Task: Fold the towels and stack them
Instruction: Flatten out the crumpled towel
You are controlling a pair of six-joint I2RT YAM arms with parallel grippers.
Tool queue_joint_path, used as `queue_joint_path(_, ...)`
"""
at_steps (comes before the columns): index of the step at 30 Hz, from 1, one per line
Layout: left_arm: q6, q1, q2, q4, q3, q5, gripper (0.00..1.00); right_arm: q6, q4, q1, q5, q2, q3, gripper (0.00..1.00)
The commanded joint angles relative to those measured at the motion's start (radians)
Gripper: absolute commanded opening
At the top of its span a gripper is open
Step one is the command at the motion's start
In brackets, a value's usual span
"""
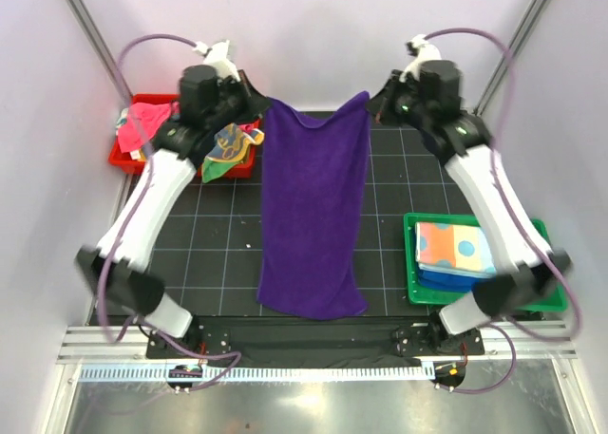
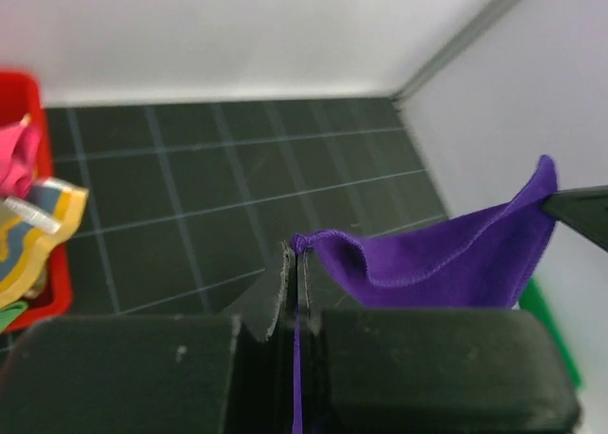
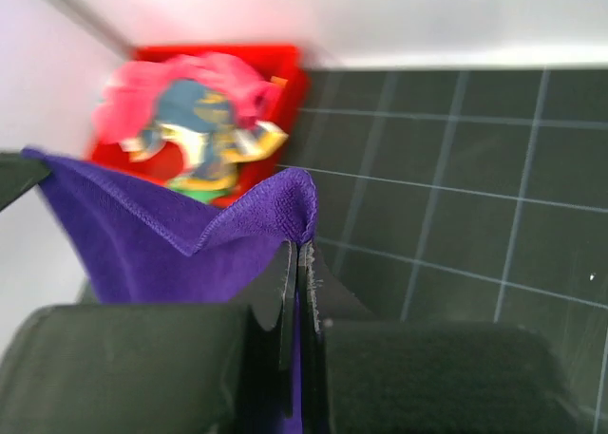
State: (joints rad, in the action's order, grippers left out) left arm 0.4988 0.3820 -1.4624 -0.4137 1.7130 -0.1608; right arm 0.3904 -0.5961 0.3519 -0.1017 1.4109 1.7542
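You have one purple terry-cloth towel (image 1: 313,216) stretched down the middle of the black gridded table mat (image 1: 218,235), and you are holding it by its two far corners. Your left gripper (image 2: 296,261) is clamped tight on the far-left corner, and the left wrist view shows the purple hem rising from between its closed jaws. Your right gripper (image 3: 296,255) is pinched the same way on the far-right corner, with a fold of purple cloth bunched just above its tips. Both corners are lifted off the mat. The far edge sags a little between your two grippers, and the near end of the towel lies on the mat close to the arm bases.

Four more towels are in view, in two trays. At the far left, beside your left arm, one red plastic tray (image 1: 128,159) holds two crumpled cloths. One is a pink towel (image 1: 142,121). The other is a teal-and-yellow patterned towel (image 1: 228,149) that spills over the tray's right rim. On the right, partly under your right arm, one green plastic tray (image 1: 413,263) holds a folded pile of two. An orange, yellow and white towel with blue polka dots (image 1: 451,244) lies on top of a royal blue towel (image 1: 446,280), of which only the near edge shows.
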Motion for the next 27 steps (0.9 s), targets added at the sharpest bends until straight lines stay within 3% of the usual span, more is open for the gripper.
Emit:
queue_joint_path(1, 0.011, -0.057, -0.192, 0.117, 0.031, -0.019, 0.00, -0.010, 0.171, -0.074, -0.027, 0.189, -0.024, 0.01)
queue_joint_path(7, 0.007, -0.118, -0.547, 0.127, 0.318, -0.054, 0.00, 0.008, 0.265, -0.156, -0.043, 0.559, 0.138, 0.01)
queue_joint_path(14, 0.006, -0.146, -0.828, 0.116, 0.519, -0.074, 0.00, 0.010, 0.285, -0.194, -0.035, 0.759, 0.267, 0.01)
queue_joint_path(21, -0.012, -0.147, -0.871, 0.133, 0.533, -0.074, 0.00, 0.011, 0.311, -0.203, -0.039, 0.777, 0.249, 0.01)
queue_joint_path(27, -0.043, -0.147, -0.816, 0.174, 0.442, -0.016, 0.00, 0.010, 0.338, -0.203, -0.038, 0.743, 0.189, 0.01)
